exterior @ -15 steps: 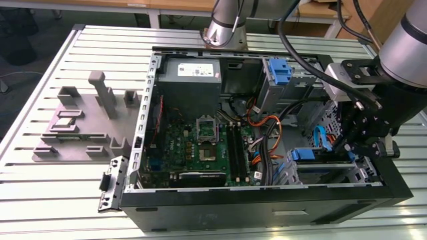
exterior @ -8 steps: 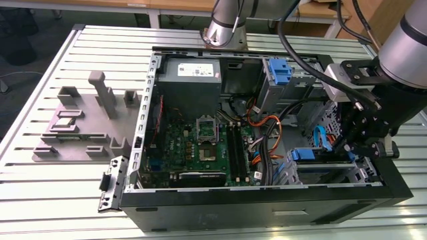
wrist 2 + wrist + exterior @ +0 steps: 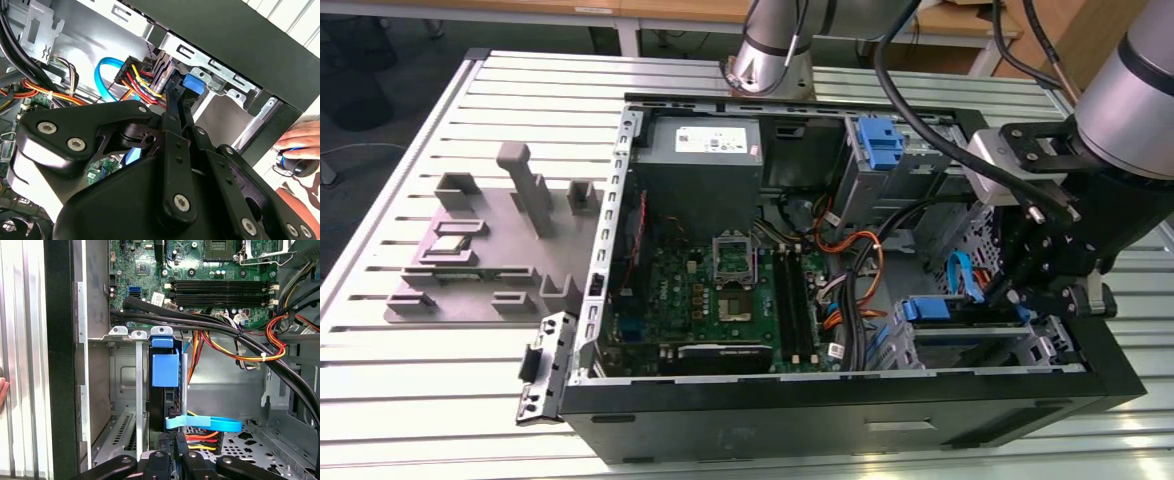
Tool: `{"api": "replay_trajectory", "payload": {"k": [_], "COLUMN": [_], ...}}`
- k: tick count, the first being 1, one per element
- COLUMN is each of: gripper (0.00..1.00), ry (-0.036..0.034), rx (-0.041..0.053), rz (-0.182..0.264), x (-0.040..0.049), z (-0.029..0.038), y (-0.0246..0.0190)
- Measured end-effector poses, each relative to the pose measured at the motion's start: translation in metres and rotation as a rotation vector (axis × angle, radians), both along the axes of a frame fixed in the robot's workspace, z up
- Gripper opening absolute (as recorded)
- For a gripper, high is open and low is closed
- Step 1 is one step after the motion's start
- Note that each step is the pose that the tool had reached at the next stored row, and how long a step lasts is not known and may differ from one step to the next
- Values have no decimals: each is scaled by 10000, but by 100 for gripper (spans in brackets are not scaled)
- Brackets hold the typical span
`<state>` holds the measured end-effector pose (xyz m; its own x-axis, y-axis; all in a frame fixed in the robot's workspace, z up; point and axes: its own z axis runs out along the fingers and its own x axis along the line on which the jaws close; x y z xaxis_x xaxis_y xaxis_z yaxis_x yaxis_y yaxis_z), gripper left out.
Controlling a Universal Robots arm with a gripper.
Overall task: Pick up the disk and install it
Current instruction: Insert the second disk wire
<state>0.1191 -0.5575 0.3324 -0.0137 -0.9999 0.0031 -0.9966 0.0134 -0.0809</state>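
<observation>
The disk [image 3: 945,309] stands on edge in the metal drive cage [image 3: 907,345] at the lower right corner of the open computer case, in the exterior view. Its blue frame [image 3: 165,369] faces the first wrist view, with the dark drive body [image 3: 167,412] behind it. My gripper [image 3: 1014,295] hangs inside the case just beside the cage. In both wrist views its black fingers [image 3: 172,107] lie close together, shut, with their tips [image 3: 177,452] at the disk's end near the blue tab [image 3: 192,85]. Whether they pinch any part of it is hidden.
A light blue flat cable [image 3: 205,423] and red, yellow and orange wires [image 3: 142,80] run past the fingertips. A bare blue bracket [image 3: 881,140] sits in the upper bay, next to the grey power supply [image 3: 700,160]. A person's hand [image 3: 300,145] rests outside the case wall.
</observation>
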Motion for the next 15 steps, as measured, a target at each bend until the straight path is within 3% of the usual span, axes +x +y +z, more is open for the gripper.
{"api": "replay_trajectory", "payload": {"k": [4,5,7,13,15], "gripper": [17,24,24,24,24], "ry": [0,0,0,0,-1], "rx": [0,0,0,6,121], "rz": [0,0,0,0,0], "x": [0,0,0,0,-1], "z": [-1,-1,1,79,79], "y": [0,0,0,0,0]}}
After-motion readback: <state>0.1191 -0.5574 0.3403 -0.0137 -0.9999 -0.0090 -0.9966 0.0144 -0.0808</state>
